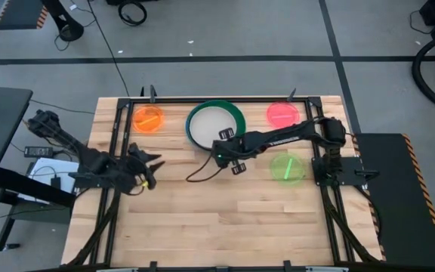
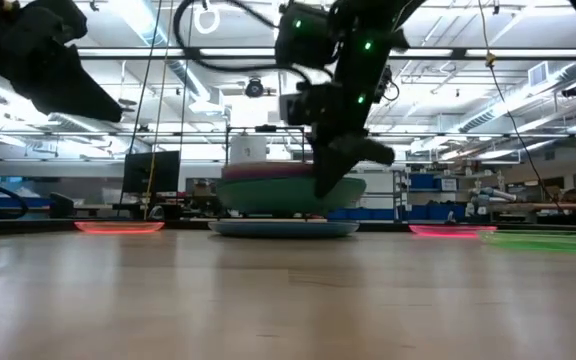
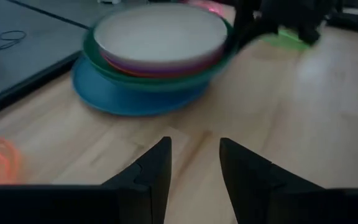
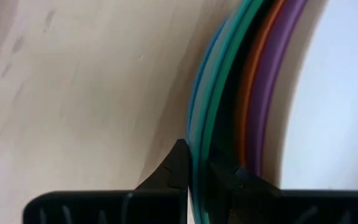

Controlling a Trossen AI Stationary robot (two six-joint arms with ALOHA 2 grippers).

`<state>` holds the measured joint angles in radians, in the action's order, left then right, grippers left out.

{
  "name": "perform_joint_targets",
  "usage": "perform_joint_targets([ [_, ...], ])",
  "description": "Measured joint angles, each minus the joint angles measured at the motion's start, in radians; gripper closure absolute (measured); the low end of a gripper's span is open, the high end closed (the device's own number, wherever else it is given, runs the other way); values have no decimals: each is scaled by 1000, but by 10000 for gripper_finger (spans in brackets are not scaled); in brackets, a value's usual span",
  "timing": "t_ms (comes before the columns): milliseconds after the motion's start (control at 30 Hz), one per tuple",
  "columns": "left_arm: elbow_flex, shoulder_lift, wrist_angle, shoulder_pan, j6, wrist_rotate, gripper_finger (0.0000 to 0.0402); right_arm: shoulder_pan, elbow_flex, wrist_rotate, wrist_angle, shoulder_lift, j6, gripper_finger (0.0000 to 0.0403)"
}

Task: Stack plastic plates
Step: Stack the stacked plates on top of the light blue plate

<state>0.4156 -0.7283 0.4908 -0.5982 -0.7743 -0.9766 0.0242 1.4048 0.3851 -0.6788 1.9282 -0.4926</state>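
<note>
Right now the right gripper [image 4: 194,171] pinches the near rim of the teal plate [image 4: 207,118] under the cream-topped stack [image 1: 214,125] by the table's [image 1: 225,219] far edge, while the left gripper [image 3: 194,165] waits, parted, farther off toward the left edge.

Right arm: reaching across from the table's right edge, forearm stretched leftward; right gripper [image 4: 194,171] closing its fingers on a thin rim. Left arm: waiting at the left edge, left gripper [image 3: 194,163] holding fingers parted.
</note>
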Motion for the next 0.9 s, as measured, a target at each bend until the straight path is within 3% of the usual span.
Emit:
perform_joint_targets([
  [267,0,117,4,32,111,1,260,34,0,14,24,37,83,378],
  [633,0,120,-10,33,113,-4,260,76,1,-13,57,74,-13,377],
  [900,0,142,-84,119,155,-6,253,98,2,2,79,78,-28,324],
])
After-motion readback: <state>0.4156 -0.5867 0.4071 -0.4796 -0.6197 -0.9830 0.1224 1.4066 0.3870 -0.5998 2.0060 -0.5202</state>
